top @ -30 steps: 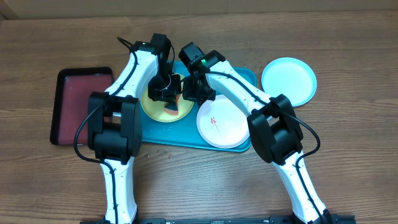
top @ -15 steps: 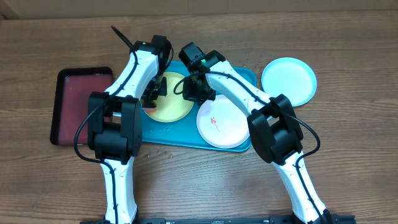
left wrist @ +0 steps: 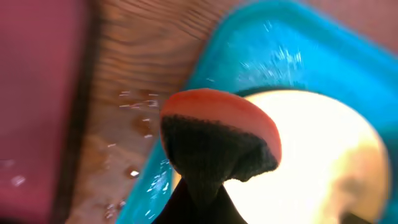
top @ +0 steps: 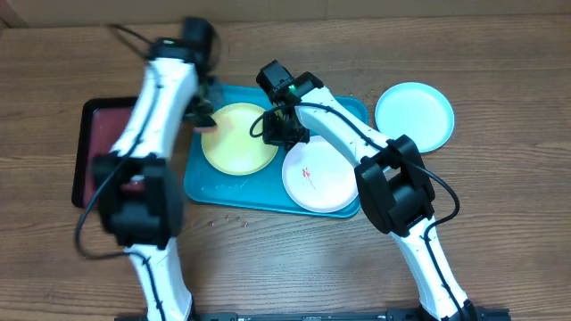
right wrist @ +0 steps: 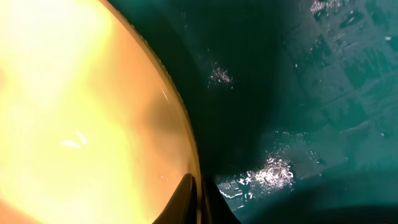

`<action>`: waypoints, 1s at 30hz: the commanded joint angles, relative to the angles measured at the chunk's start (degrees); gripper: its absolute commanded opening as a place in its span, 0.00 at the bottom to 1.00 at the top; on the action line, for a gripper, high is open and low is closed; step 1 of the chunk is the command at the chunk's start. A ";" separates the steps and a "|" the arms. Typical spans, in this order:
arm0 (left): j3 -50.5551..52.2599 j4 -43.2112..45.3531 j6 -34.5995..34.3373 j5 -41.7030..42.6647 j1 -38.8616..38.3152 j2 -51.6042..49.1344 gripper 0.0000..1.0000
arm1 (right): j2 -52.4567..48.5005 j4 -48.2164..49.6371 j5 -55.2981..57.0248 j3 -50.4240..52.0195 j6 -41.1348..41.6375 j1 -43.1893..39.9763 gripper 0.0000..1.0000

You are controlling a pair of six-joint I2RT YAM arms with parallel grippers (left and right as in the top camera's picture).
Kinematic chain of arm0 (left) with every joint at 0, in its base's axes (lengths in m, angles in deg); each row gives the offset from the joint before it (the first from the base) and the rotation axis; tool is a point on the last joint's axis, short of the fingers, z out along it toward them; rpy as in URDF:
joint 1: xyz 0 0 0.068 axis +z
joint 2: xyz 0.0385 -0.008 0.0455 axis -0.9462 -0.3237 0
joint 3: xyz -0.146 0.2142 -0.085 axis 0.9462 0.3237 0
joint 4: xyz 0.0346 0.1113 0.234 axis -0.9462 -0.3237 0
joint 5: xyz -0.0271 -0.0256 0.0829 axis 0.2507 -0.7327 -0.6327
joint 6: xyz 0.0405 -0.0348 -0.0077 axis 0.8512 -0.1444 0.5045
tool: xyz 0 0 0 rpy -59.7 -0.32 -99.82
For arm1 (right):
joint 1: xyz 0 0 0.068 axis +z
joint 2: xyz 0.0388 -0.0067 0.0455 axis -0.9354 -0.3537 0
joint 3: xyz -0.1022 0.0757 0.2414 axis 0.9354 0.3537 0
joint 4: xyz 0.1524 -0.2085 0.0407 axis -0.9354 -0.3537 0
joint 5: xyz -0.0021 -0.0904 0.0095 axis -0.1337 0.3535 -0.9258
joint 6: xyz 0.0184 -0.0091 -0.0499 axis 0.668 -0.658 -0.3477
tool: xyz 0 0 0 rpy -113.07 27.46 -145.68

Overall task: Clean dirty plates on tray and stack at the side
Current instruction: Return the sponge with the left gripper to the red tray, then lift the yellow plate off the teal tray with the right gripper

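Wooden table (top: 500, 223): yellow-green round plastic plate (top: 234, 147) on turquoise rectangular plastic tray (top: 214, 189), beside smeared white plate (top: 330, 183), is pinched by right gripper (top: 277, 133); orange-black sponge (left wrist: 217, 134) is clamped by left gripper (top: 204, 116).

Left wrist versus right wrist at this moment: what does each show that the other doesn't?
Left wrist only: an orange, dark-faced sponge, the dark red tray and wet wooden table. Right wrist only: the right gripper pinching the yellow-green plate at its rim. Both: that plate and the wet turquoise tray.
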 commanded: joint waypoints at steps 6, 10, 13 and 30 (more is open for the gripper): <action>-0.76 -6.16 -2.25 5.07 11.08 4.44 0.04 | -0.57 2.89 0.52 0.83 -4.79 -0.72 0.04; 2.84 -5.51 -2.91 6.10 13.86 4.39 0.04 | 0.00 2.78 0.00 -1.14 -6.03 -0.66 0.04; 5.49 -3.34 -2.89 8.00 14.69 4.39 0.04 | 1.88 2.12 1.62 -3.65 -9.03 -0.24 0.04; 6.69 5.66 -2.82 7.32 23.69 3.19 0.04 | 6.49 -12.07 44.83 -14.45 -14.78 11.06 0.04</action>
